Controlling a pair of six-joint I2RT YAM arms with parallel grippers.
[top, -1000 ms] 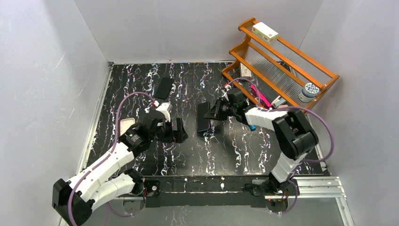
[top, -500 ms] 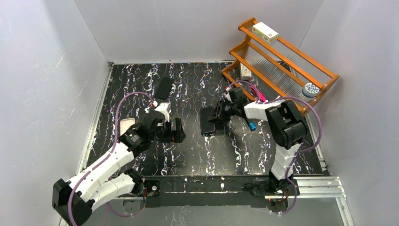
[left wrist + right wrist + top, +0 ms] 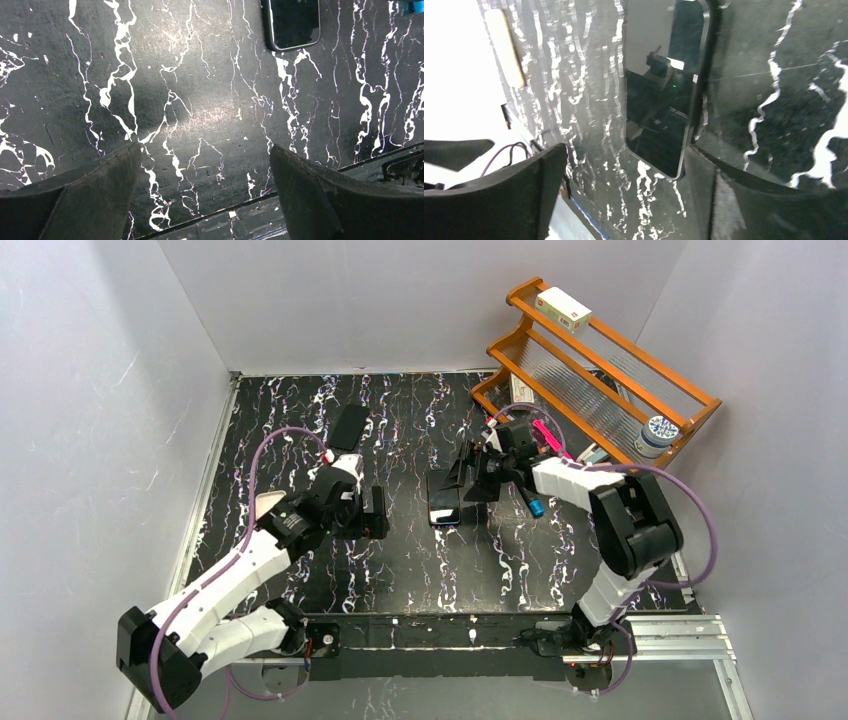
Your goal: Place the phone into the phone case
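The phone (image 3: 443,498) lies flat, glossy side up, on the table (image 3: 520,560) in the middle of the overhead view. The right claw (image 3: 470,478) hangs just beside its right long edge with jaws apart and nothing held. The left claw (image 3: 202,150), lower left of the phone, is likewise spread and empty. A thin, stiff, glassy slab like this is probably slippery and hard to lift while flat, so pinching across the two long edges near mid-length looks safest. The phone case (image 3: 349,426) is, I judge, the black one already around the phone.
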